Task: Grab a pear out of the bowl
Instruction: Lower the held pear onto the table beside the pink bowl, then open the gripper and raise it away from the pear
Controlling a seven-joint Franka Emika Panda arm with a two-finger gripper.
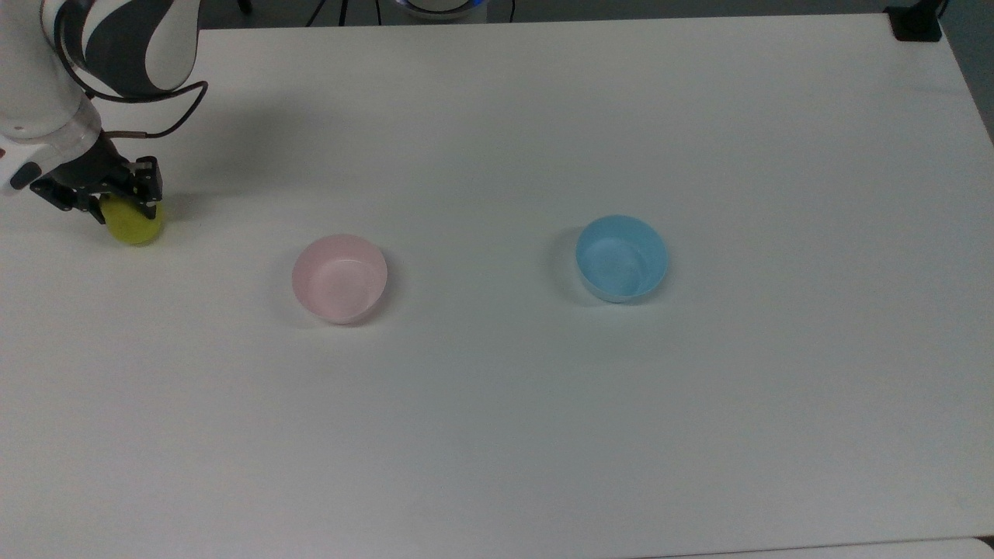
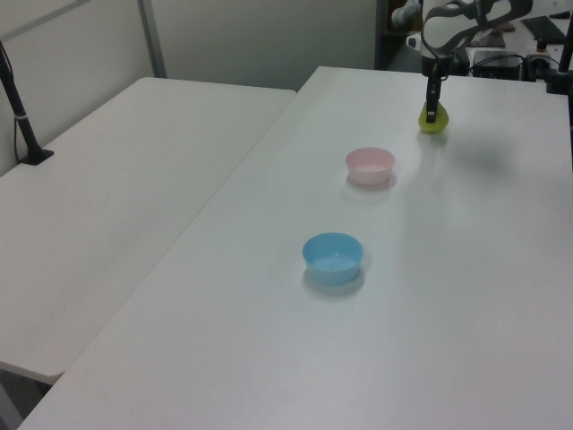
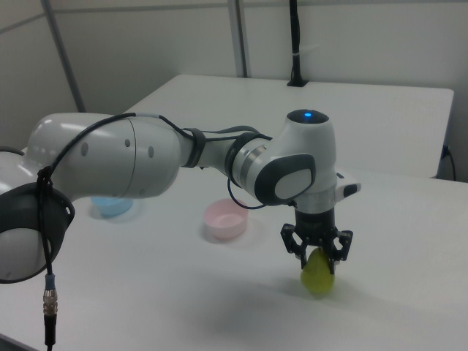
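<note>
Your gripper [image 1: 128, 208] has its fingers pinching the pear [image 1: 135, 223], low over the surface well apart from the empty pink bowl [image 1: 339, 278]. The pick looks done; next, release gently.

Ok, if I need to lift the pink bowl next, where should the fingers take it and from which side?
Come straight down and pinch the rim of the pink bowl, one of the fingers inside, one outside. It stands upright and open, with a thin wall and nothing in it. The body looks too wide to span. Take the rim on the top view's left, nearest the gripper, which holds the pear.
</note>
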